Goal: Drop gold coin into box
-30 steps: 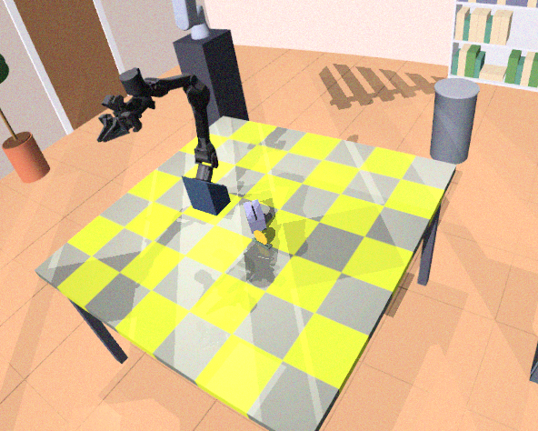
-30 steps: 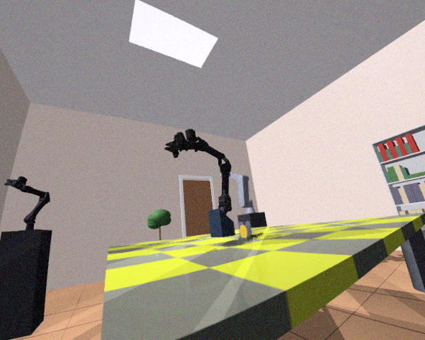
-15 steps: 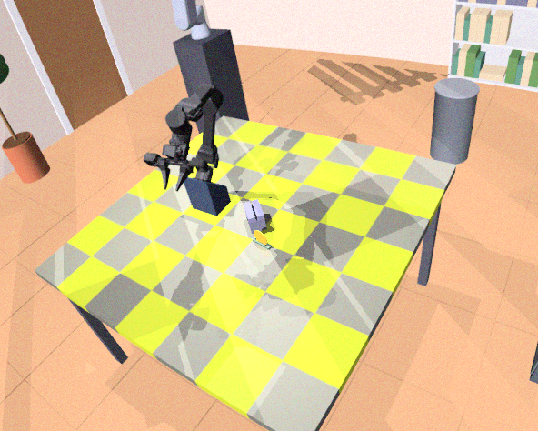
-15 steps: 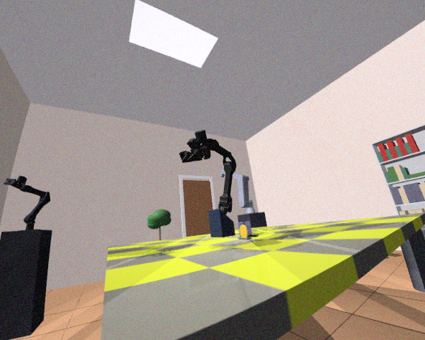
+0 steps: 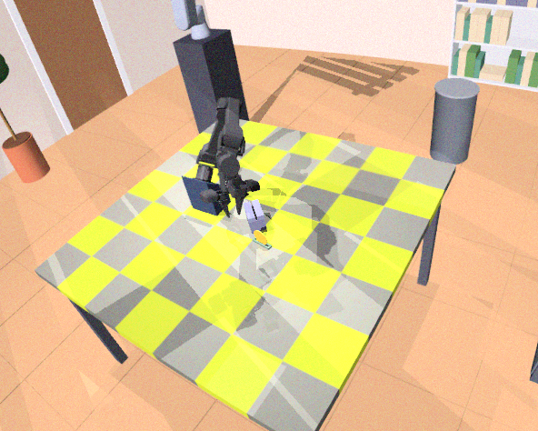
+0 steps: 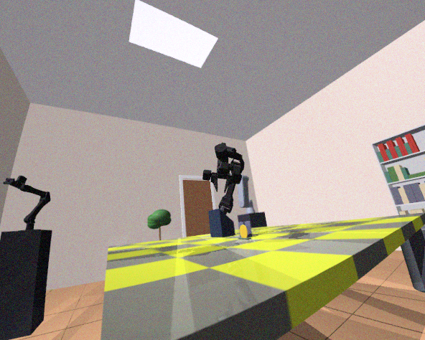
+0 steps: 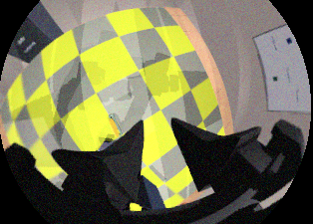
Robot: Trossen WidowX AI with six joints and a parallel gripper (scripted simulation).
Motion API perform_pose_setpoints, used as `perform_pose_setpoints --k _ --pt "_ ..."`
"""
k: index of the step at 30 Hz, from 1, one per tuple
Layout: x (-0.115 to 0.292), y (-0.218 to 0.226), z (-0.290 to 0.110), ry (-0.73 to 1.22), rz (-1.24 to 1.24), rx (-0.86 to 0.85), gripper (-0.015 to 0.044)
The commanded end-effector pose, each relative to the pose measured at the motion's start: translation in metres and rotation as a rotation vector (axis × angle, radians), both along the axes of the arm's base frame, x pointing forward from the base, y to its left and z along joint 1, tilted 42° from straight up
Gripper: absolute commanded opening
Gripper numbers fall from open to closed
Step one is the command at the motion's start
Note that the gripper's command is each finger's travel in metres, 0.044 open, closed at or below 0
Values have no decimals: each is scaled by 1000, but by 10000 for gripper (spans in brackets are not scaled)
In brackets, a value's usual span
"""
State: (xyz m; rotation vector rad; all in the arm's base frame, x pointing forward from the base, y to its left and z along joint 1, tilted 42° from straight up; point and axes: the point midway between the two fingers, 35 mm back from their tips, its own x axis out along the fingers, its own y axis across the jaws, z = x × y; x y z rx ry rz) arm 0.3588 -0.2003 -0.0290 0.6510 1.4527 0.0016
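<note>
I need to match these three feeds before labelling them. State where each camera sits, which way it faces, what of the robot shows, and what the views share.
Top: high off one table corner, looking down at the checkered table; shows the whole arm, gripper, empty and partly open, above the grey box.
Exterior: low, near the table edge, looking up across it; shows the arm folded above the gold coin.
Wrist: on the arm's wrist, looking down past both fingers.
Shared: top and exterior both show the coin upright in its holder.

glossy checkered table (image 5: pixel 204 320), shiny gold coin (image 5: pixel 261 236)
</note>
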Motion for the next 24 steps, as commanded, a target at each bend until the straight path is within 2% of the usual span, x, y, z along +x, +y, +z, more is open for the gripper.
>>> perform_pose_setpoints --k 1,5,12,16,24 --pt "3 67 -7 7 198 157 161" --pt "0 126 -8 8 359 300 161" --pt "-4 128 -8 8 366 307 161" --pt "-6 150 -32 7 366 308 161" --pt "-9 160 -45 7 366 309 161"
